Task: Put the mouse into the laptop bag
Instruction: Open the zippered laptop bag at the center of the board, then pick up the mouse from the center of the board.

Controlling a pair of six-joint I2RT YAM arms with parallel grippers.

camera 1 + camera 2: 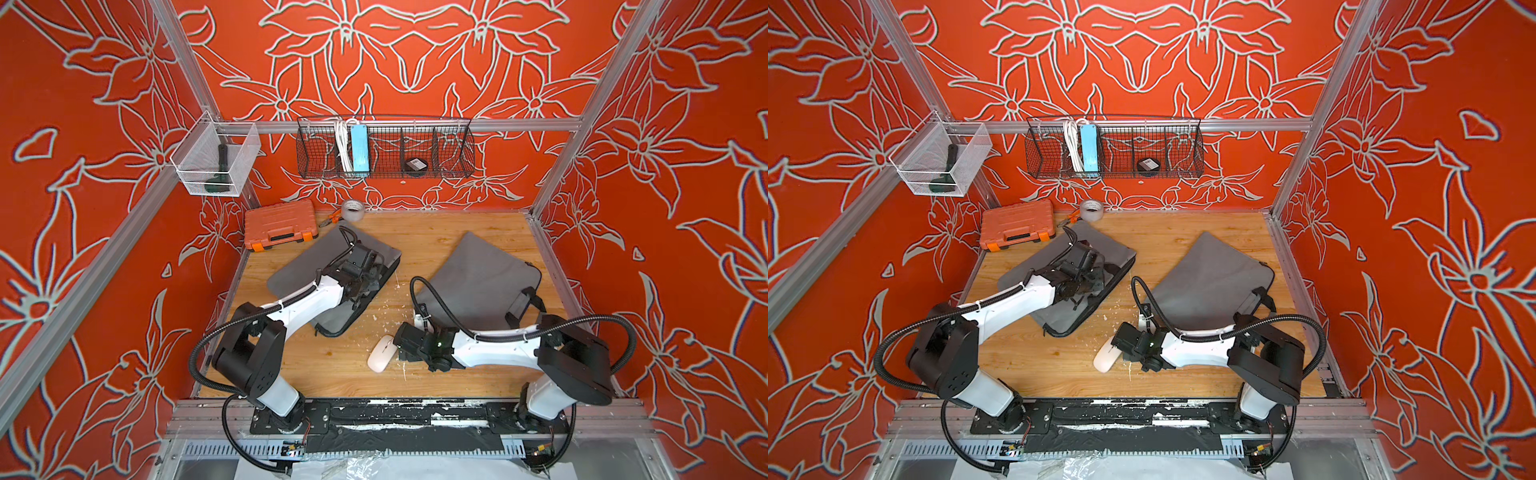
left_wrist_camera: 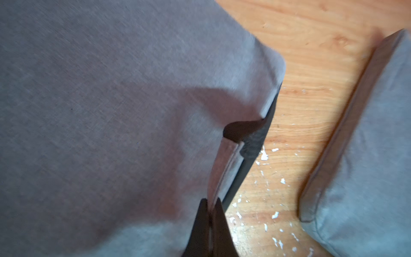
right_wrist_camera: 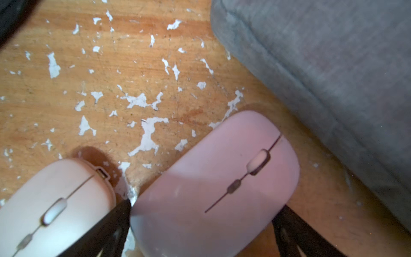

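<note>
Left pincer (image 2: 210,200) is clamped on the laptop bag's (image 2: 111,89) raised edge. Right pincer (image 3: 208,204) stands wide open astride the pink mouse (image 3: 218,178) on the table (image 3: 111,77), a white mouse (image 3: 55,200) just beside; bare wood lies ahead of both.

Overhead stereo pair sharing whole table (image 1: 324,365), wrist cameras close, downward

Bright even light, soft shadows; blurred, warm-tinted wrist views.
</note>
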